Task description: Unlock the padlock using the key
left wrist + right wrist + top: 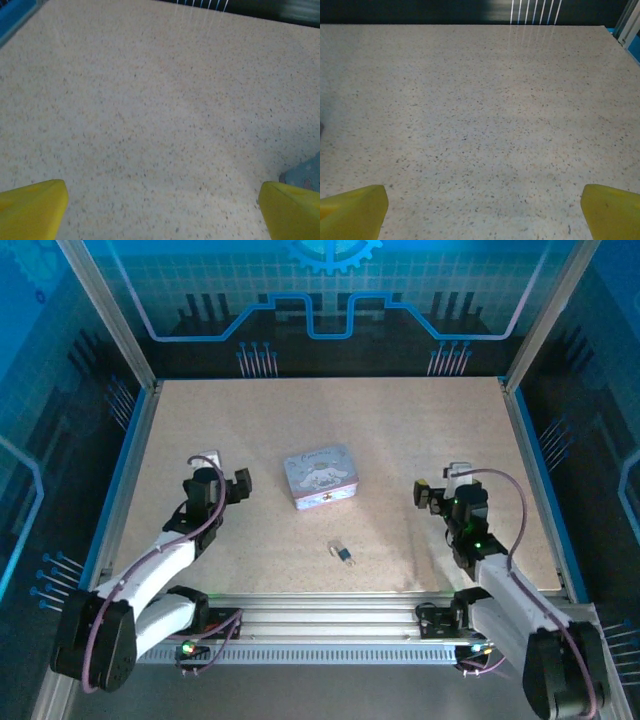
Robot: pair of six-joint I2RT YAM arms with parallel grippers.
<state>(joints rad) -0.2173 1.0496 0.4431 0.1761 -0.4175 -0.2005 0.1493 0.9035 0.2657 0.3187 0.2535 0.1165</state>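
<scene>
The padlock [342, 552], a tiny silvery piece with a dark bluish end, lies on the speckled table in front of the tin, between the two arms. No key can be told apart from it at this size. My left gripper [222, 473] hovers left of the tin, open, and its yellow fingertips [32, 205] stand wide apart over bare table. Right of the padlock, and further back than it, my right gripper [441, 481] is open too, with nothing between its yellow fingertips [612, 207]. Neither gripper touches the padlock.
A lavender cartoon-printed tin box [320, 476] sits mid-table behind the padlock; its corner [306, 176] peeks in at the right of the left wrist view. Blue rails [130, 470] edge the table's sides, and an aluminium rail [330, 612] runs along the near edge.
</scene>
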